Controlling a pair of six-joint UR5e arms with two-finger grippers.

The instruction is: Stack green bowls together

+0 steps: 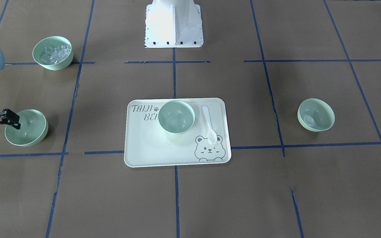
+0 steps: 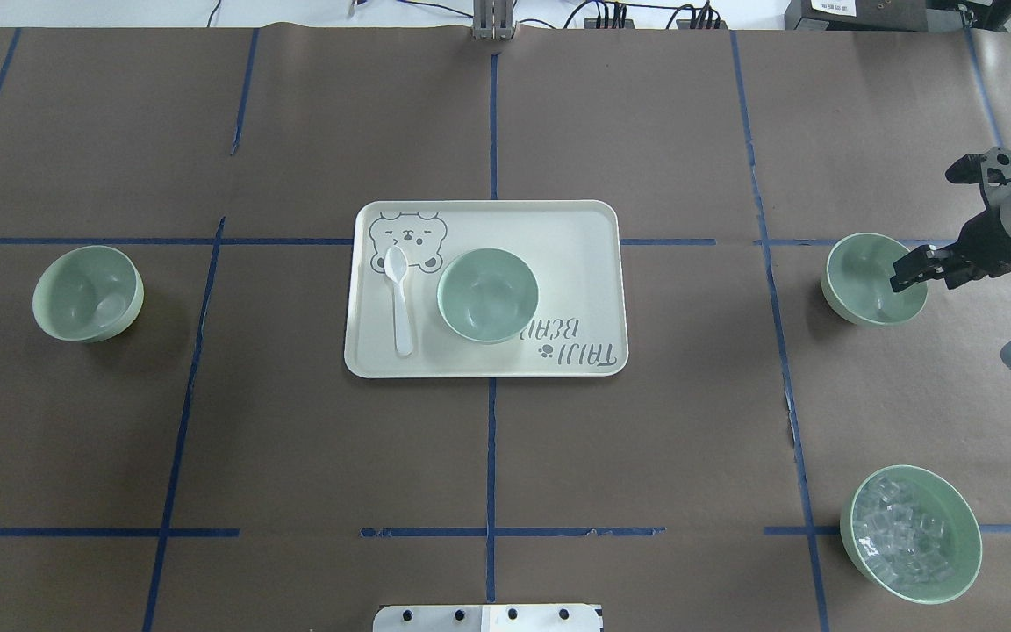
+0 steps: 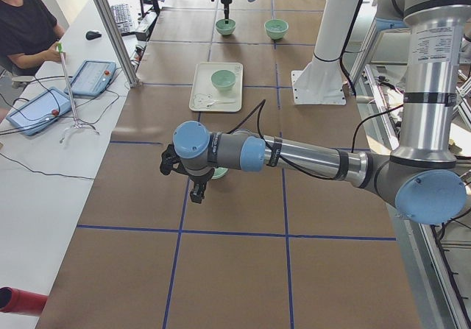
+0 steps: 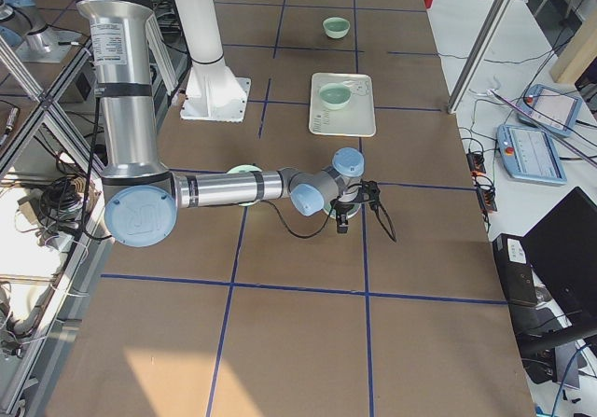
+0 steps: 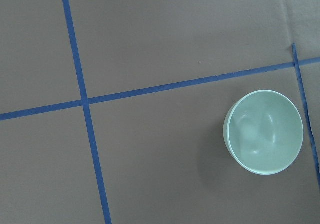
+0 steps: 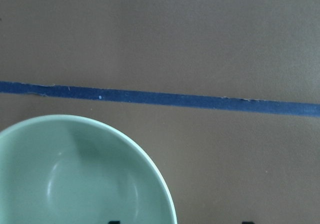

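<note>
Five entries, nothing nested yet. Hours are read on the overhead view, with the bear-print tray point(image 2: 580, 230) as dial centre.

Item 1, right gripper point(image 2: 906, 269): jaws spread, straddling the rim of the 3 o'clock bowl point(image 2: 861, 274) at that bowl's own 3 o'clock edge. One finger looks to be inside, one outside. Hazard: a one-wall pinch on smooth plastic. If you close too shallow, the bowl may slip out or swing tilted on the lift.

Item 2, tray bowl point(image 2: 487, 294): upright at dial centre, likely the base of the stack. Hazard: a bowl arriving tilted could catch on its rim rather than seat.

Item 3, white spoon point(image 2: 400, 303): just beside the tray bowl at its 9 o'clock, not touching it. Hazard: a low approach may knock it.

Item 4, 9 o'clock bowl point(image 2: 87, 292): upright on the bare table point(image 2: 646, 456). The left gripper point(image 3: 196, 190) hangs near it; its jaws are wide apart. Hazard: both arms meeting over the tray.

Item 5, bowl of clear cubes point(image 2: 969, 566): at about 4 o'clock. Not for stacking; picking it by mistake would spill the cubes.
</note>
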